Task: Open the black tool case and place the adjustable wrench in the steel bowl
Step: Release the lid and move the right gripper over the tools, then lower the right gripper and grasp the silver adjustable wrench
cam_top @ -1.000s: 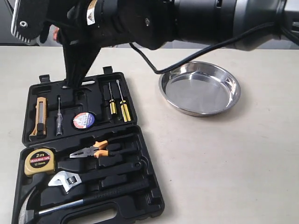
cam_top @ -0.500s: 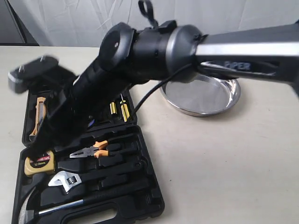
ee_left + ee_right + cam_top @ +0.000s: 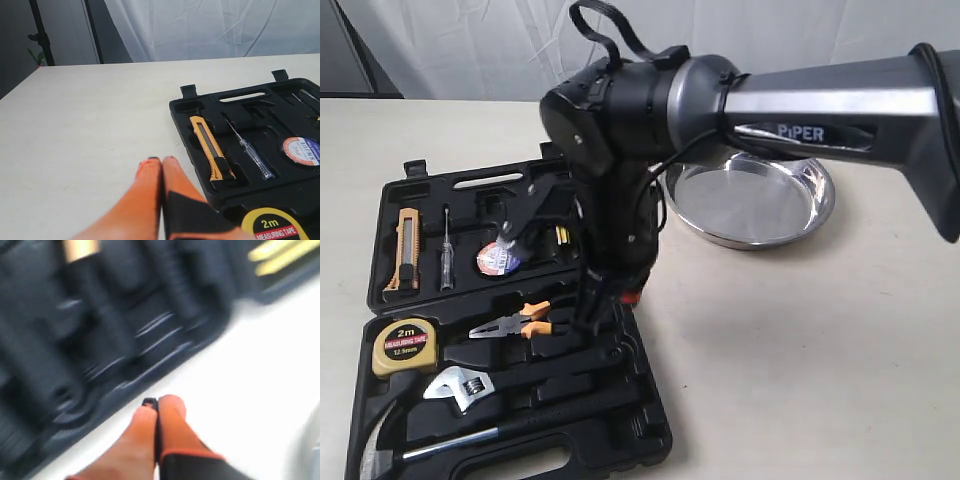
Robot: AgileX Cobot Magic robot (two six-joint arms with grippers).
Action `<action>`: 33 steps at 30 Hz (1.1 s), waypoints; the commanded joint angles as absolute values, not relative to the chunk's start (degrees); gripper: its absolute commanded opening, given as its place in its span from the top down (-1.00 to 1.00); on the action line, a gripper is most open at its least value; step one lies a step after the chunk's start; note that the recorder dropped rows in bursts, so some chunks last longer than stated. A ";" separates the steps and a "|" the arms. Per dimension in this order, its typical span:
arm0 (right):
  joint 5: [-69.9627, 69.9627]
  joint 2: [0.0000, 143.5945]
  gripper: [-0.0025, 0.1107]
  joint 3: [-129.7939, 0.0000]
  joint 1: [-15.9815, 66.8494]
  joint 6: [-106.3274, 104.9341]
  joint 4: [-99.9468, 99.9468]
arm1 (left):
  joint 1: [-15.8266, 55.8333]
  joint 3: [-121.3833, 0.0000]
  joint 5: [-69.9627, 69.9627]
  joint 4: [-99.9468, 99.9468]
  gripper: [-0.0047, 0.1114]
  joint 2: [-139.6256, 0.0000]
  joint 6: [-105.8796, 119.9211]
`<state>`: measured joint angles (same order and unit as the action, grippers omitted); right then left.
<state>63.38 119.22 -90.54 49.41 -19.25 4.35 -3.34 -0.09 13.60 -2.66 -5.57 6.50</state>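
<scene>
The black tool case (image 3: 620, 400) lies open and flat on the table. In its near half sits the adjustable wrench (image 3: 460, 386), silver head to the left, between the tape measure and the hammer. Empty, the steel bowl (image 3: 750, 200) stands to the case's right at the back. My right gripper (image 3: 588, 318) hangs shut and empty over the case's right part, near the pliers; the right wrist view is blurred, with the right gripper (image 3: 159, 407) shut beside the case (image 3: 100, 315). My left gripper (image 3: 160, 162) is shut and empty over bare table beside the case (image 3: 240, 115).
The case also holds orange-handled pliers (image 3: 515, 322), a yellow tape measure (image 3: 405, 345), a hammer (image 3: 420, 450), a box cutter (image 3: 405, 250), a tape roll (image 3: 498, 258) and screwdrivers. The right arm's thick body (image 3: 740, 95) spans the scene above the bowl.
The right arm has swung from the lid's far edge across the case, and its shut gripper now points down over the near half by the pliers. The tools and bowl have not moved.
</scene>
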 commanded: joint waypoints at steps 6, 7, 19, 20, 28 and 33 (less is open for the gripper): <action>44.51 118.79 0.97 -92.81 48.78 -37.13 -27.31 | -3.45 0.00 13.31 -2.44 0.91 -5.35 6.41; 50.14 118.79 0.97 -93.20 48.97 -43.62 -31.70 | -3.45 0.00 13.31 -2.44 0.91 -5.35 6.41; 51.37 119.86 0.51 -93.36 53.91 -48.20 -17.66 | -3.45 0.00 13.31 -2.44 0.91 -5.35 6.41; 51.71 120.20 0.37 -93.36 54.45 -48.20 -15.64 | -3.45 0.00 13.31 -2.44 0.91 -5.35 6.41; 54.42 120.95 0.26 -93.36 56.16 -48.49 -13.22 | -3.45 0.00 13.31 -2.44 0.91 -5.35 6.41; 55.26 122.54 0.32 -93.36 56.05 -51.06 -11.73 | -3.45 0.00 13.31 -2.44 0.91 -5.35 6.41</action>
